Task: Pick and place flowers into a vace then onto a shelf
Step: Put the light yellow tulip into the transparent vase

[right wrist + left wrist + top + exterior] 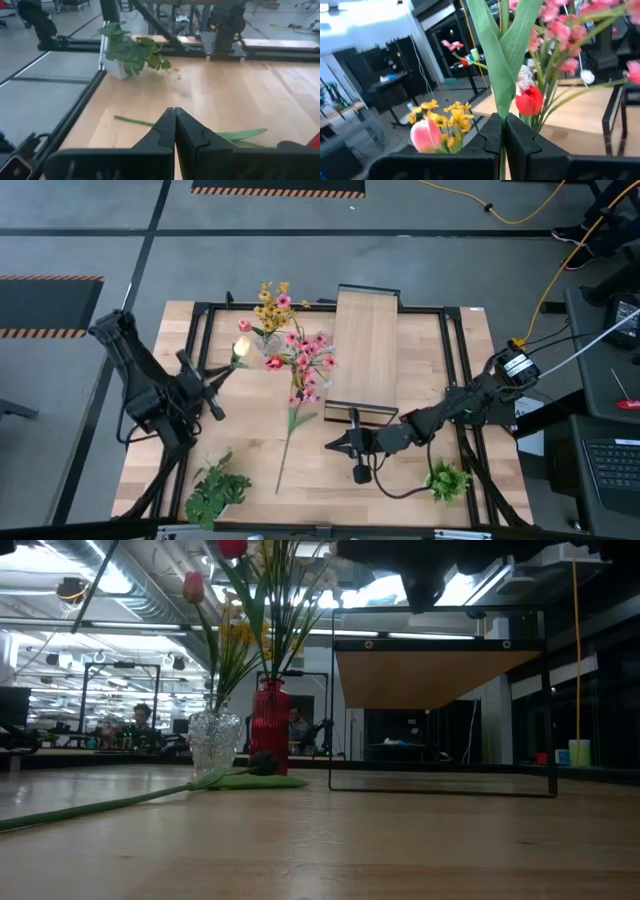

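Nearest item: a loose flower stem [110, 804] lying flat on the bench [400, 850], running from the low view's front left edge back toward the vace. In the high view the same stem [288, 442] lies lengthwise at mid-bench with its single dark bud toward the vases.

Vace [214, 743]: clear glass, upright on the bench, just beside a red vase [269, 726] that carries most of the bouquet. Seen from above, the flowers [296, 352] cluster just left of the shelf, with yellow daisies [270, 308] on the far side.

Left hand [503, 131]: fingers pressed together on a green leafy stem [500, 60] rising straight out of the grip. From above, this hand [222, 376] sits near the pale tulip [241, 350], left of the bouquet. A pink tulip [425, 135], yellow daisies and a red rose [529, 100] show close by.

Right hand [174, 120]: fingers closed tip to tip, holding nothing, above the bench with the loose stem lying beyond it. From above it [340, 444] hangs just off the shelf's near end.

Shelf [365, 355]: light-wood plank on a dark frame, centre-right of the bench, nothing on top.

Leafy green bunches: one [215, 490] at the near left corner, one [447, 480] at the near right.
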Available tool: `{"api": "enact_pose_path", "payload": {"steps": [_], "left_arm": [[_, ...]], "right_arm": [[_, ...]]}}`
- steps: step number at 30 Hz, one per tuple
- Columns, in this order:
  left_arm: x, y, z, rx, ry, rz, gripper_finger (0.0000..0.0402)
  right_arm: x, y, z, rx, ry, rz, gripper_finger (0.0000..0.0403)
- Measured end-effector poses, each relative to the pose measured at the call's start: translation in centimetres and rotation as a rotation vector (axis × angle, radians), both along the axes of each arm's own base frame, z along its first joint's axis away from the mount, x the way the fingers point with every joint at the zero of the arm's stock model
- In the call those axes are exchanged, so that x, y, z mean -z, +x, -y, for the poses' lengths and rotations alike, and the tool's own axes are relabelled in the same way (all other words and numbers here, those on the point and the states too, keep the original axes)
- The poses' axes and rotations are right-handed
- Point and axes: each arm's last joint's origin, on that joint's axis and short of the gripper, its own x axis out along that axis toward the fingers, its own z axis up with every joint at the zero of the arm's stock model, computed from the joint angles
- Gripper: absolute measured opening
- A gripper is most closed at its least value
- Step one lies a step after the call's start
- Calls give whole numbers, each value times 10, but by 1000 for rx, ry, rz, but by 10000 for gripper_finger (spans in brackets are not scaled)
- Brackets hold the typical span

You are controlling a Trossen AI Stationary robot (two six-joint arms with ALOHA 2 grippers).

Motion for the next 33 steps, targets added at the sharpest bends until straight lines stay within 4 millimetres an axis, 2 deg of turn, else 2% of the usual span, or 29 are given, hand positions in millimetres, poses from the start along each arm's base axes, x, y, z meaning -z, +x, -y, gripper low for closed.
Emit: {"api": "enact_pose_path", "payload": {"steps": [9, 16, 22, 28, 30, 33], "left_arm": [[-11, -12, -20, -22, -73, 62, 3], [-10, -10, -20, -40, -11, 12, 3], [-23, -17, -40, -110, -1, -30, 3], [-31, -35, -62, -114, -53, -50, 3], [-31, -41, -66, -86, -114, -69, 3], [-20, -43, -65, -24, -168, -126, 3]], "right_arm": [[1, 5, 10, 13, 25, -16, 5], [1, 8, 17, 19, 26, -18, 5], [1, 12, 26, -14, 47, -19, 5], [1, 14, 29, -21, -1, -14, 5], [1, 14, 29, -26, -24, -11, 5], [1, 14, 29, -31, -51, -6, 5]]}}
